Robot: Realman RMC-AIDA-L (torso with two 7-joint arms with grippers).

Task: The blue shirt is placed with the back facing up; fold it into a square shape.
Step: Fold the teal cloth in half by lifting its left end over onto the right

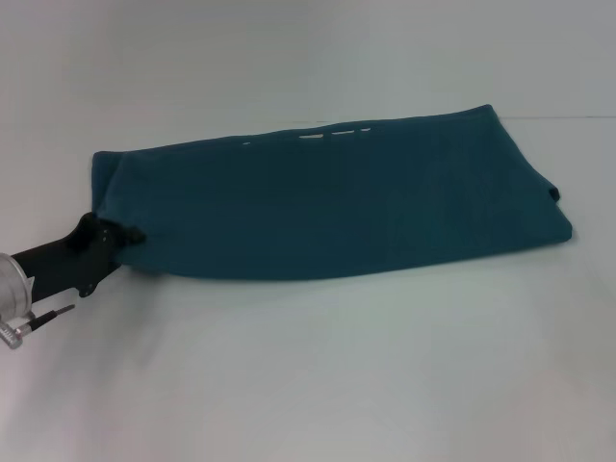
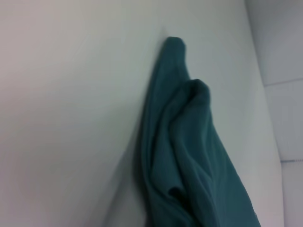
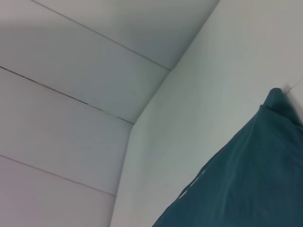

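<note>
The blue shirt lies on the white table as a long band running left to right, plain side up. Bits of white lettering peek out along its far edge. My left gripper is at the band's near left corner, its dark fingers closing on the cloth there. In the left wrist view the blue shirt bunches into folds that rise toward the camera. The right wrist view shows the blue shirt at its lower right. My right gripper does not show in any view.
White table surface surrounds the shirt on all sides in the head view. The right wrist view shows the table's far edge meeting a panelled white wall.
</note>
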